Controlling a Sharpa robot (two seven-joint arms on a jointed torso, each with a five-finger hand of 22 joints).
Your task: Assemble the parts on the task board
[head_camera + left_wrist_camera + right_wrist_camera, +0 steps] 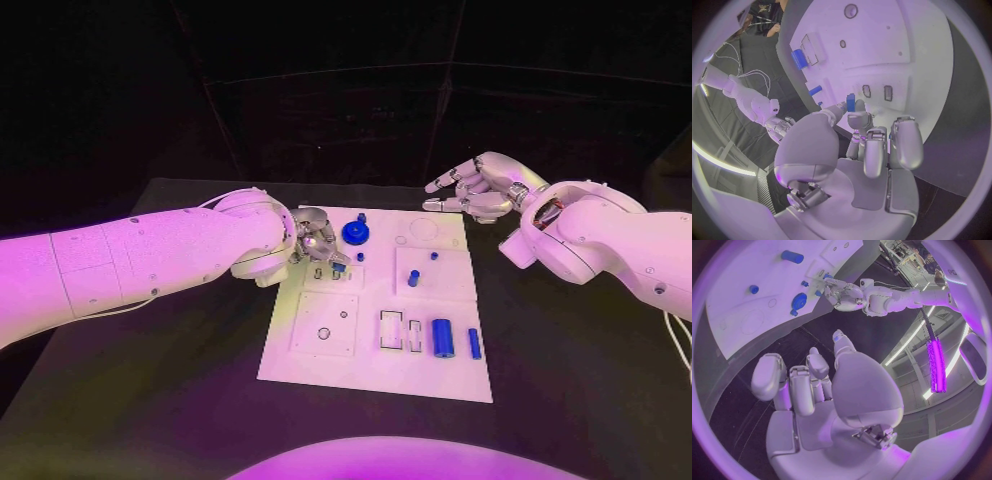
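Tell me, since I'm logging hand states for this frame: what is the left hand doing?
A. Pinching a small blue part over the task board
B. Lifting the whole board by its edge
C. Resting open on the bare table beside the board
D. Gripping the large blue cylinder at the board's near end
A. The left wrist view shows the left hand pinching a small blue part between thumb and finger over the task board.

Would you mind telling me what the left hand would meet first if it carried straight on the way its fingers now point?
Probably the task board: the left hand pinches a small blue part just above it, near two small slots. The gap is unclear.
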